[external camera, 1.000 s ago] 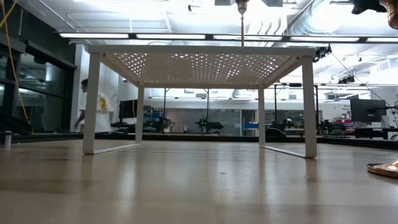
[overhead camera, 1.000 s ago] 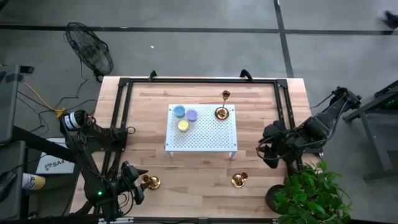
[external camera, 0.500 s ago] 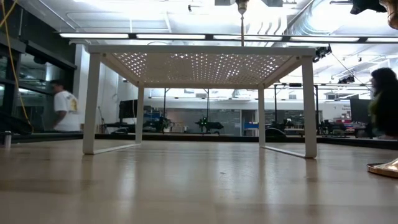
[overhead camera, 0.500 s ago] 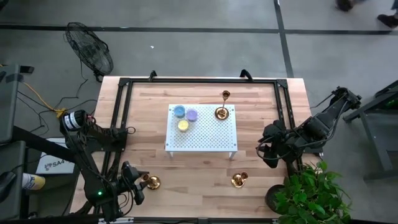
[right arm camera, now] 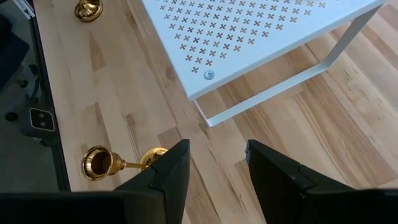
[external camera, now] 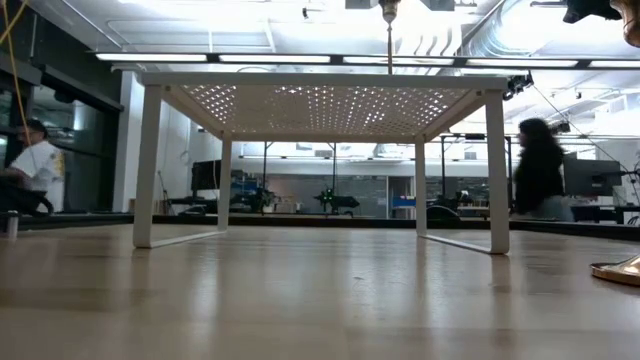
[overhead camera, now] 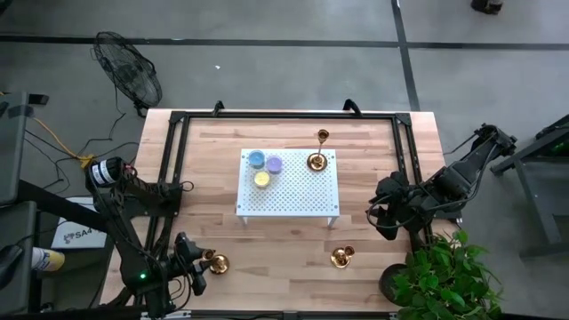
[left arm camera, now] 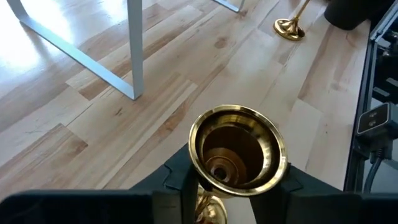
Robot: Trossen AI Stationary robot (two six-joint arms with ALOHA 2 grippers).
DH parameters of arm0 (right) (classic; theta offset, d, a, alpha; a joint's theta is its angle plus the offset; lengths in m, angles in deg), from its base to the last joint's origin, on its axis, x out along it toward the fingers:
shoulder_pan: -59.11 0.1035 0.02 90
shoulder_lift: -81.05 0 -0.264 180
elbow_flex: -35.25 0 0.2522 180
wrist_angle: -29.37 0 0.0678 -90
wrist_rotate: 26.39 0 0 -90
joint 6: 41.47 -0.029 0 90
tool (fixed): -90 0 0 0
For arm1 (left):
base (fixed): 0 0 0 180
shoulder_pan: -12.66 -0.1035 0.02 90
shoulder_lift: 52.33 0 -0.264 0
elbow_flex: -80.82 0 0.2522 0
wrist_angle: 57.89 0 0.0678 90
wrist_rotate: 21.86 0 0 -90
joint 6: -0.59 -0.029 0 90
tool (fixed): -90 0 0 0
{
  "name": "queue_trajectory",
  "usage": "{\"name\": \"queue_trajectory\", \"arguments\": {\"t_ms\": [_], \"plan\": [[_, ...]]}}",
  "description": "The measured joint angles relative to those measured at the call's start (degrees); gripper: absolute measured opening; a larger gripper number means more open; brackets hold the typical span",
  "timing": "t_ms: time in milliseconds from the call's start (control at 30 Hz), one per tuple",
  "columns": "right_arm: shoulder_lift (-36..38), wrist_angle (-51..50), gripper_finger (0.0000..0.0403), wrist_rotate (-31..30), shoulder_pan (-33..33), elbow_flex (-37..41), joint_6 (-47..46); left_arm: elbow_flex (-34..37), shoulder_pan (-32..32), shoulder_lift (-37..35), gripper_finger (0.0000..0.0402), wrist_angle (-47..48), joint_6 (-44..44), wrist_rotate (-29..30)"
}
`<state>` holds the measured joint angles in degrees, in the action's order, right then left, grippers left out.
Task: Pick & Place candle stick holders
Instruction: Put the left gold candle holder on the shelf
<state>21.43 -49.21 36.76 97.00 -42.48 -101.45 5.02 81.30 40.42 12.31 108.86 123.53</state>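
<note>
One candle stick holder (overhead camera: 214, 261) sits at the near left corner of the tabletop (overhead camera: 373, 151), and the left end effector (overhead camera: 197, 267) is closed on it; in the left wrist view its flared brass mouth (left arm camera: 237, 152) fills the space between the two dark fingers (left arm camera: 174, 180), which press on either side of it. A second candle stick holder (overhead camera: 342, 257) stands upright near the tabletop's near edge, toward the right corner, and shows in the right wrist view (right arm camera: 118, 163) just beyond the right arm's fingers. A third candle stick holder (overhead camera: 316, 161) stands upright at the far right corner of the white perforated rack (overhead camera: 293, 200). The right end effector (overhead camera: 380, 213) hangs over the tabletop's right edge, its fingers (right arm camera: 171, 171) partly open around nothing.
</note>
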Motion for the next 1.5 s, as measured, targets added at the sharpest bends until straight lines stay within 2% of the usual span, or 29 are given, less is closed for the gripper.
{"name": "queue_trajectory", "arguments": {"t_ms": [133, 367, 567, 767, 1100, 1300, 1500], "plan": [[0.0, 0.0, 0.0153, 0.0, 0.0, 0.0, 0.0, -0.1, 0.0, 0.0, 0.0115, -1.3, 0.0, 2.6], [0.0, 0.0, 0.0153, 0.0, 0.0, 0.0, 0.0, -3.5, 0.0, 0.0, 0.0096, -0.8, -0.5, 5.1], [0.0, 0.2, 0.0154, 0.0, 0.0, 0.0, 0.0, -8.9, -1.3, 0.0, 0.0116, -0.9, -6.4, 6.5], [0.0, 7.1, 0.0154, 0.3, 0.0, 0.0, 5.8, -16.6, -6.7, 0.0, 0.0103, -0.9, -20.8, 6.1], [-4.1, 35.3, 0.0154, 0.4, 0.0, 0.0, 29.2, -29.6, -19.4, 0.0, 0.0112, -2.9, -44.7, -1.2], [-10.0, 44.9, 0.0154, 0.4, -0.4, 0.0, 37.2, -33.0, -24.9, 0.0, 0.0101, -10.8, -58.8, -3.4], [-16.2, 53.3, 0.0154, 0.4, -2.2, 0.0, 41.0, -33.0, -29.1, 0.0, 0.0108, -18.2, -68.2, -6.1]]}}
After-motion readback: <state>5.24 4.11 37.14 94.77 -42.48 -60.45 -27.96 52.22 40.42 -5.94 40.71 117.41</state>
